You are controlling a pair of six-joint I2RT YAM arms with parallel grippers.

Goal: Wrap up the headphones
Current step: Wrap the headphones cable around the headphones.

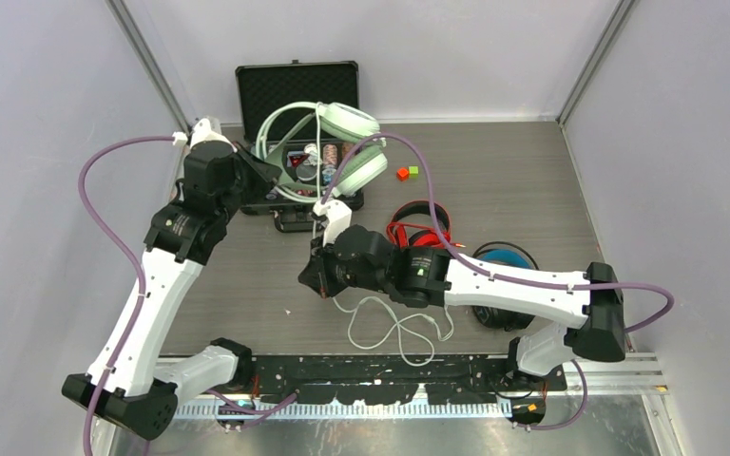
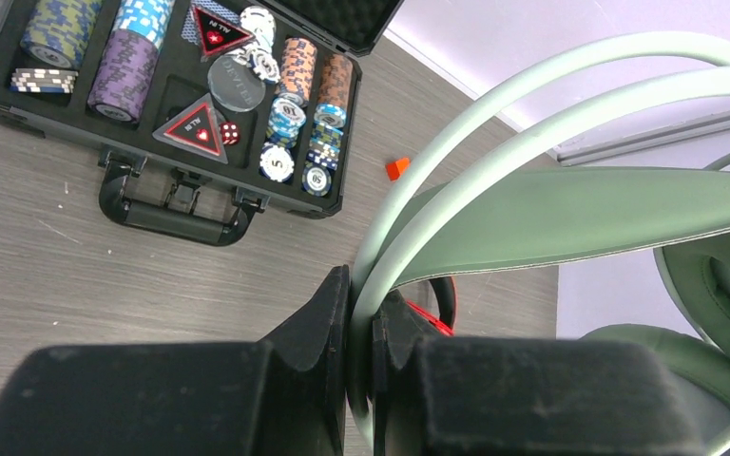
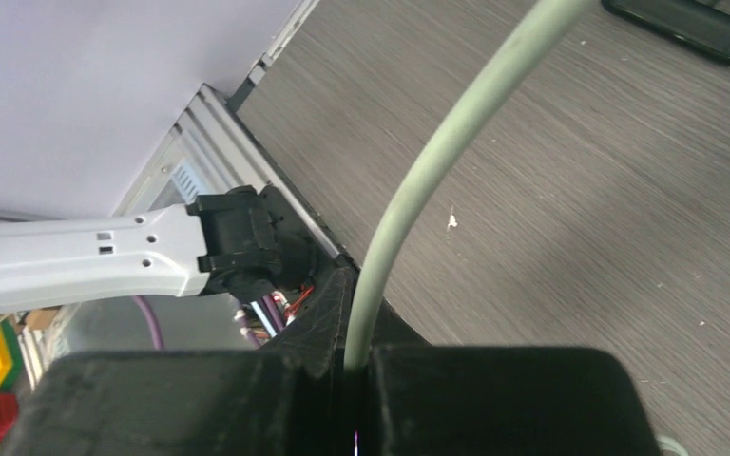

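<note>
The mint-green headphones (image 1: 347,128) hang in the air over the open case, and my left gripper (image 1: 264,163) is shut on their thin headband wire (image 2: 456,152); the wide inner band (image 2: 570,214) fills the right of the left wrist view. Their pale cable (image 3: 437,161) runs down into my right gripper (image 1: 314,277), which is shut on it well above the table; the rest of the cable (image 1: 394,328) lies in loose loops near the front edge. The red headphones (image 1: 418,223) and the black headphones with a blue band (image 1: 504,258) lie on the table behind my right arm.
An open black case of poker chips (image 1: 297,90) stands at the back, under the raised headphones; its chips and handle show in the left wrist view (image 2: 190,85). A red cube (image 1: 402,174) and a green cube (image 1: 413,170) sit right of it. Grey walls close three sides.
</note>
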